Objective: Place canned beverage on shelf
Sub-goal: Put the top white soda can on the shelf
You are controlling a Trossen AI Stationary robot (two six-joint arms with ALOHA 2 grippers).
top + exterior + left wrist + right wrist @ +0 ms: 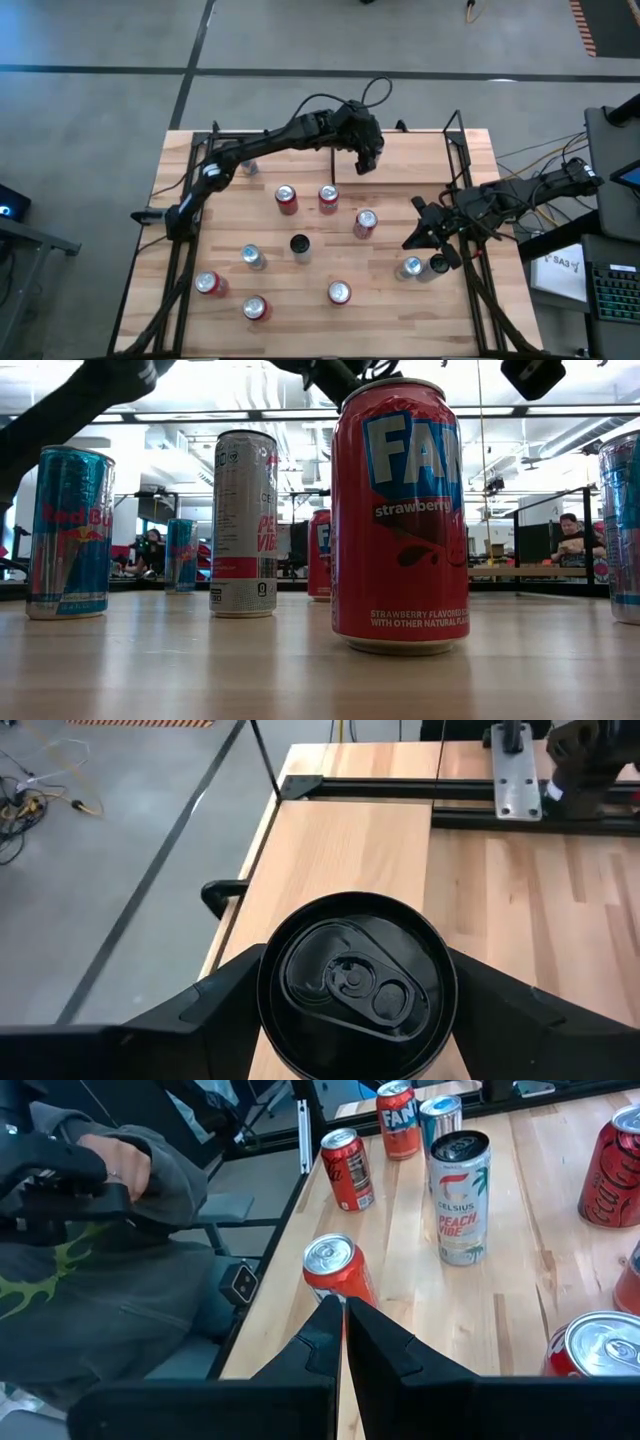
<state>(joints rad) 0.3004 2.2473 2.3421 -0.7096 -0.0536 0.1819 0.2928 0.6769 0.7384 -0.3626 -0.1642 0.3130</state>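
Note:
My left gripper point(368, 160) reaches across the table's far side and is shut on a canned beverage with a black top point(350, 985). Just beyond the can, along the table's far edge, lies the shelf point(340, 850), a light-wood board edged by black rods; the high view shows the shelf point(410, 148) to the right of the gripper. The can's bottom is hidden, so I cannot tell whether it stands on the board. My right gripper point(409, 241) waits shut at the right, close to a red can point(335, 1270). My left gripper pinches the can between its two fingers, one finger point(215, 995) on each side of the can's wall just below the top rim point(262, 1010). The fingers slant downward toward the table's right side. The can stands upright in the hold, top up.
Several cans stand on the tabletop: red ones point(287, 200) point(365, 222) point(339, 292), silver ones point(252, 257) point(412, 267), a black-topped Celsius can point(460, 1195). A Fanta can point(400, 515) fills the low view. A person's sleeve point(120, 1230) shows beyond the table edge.

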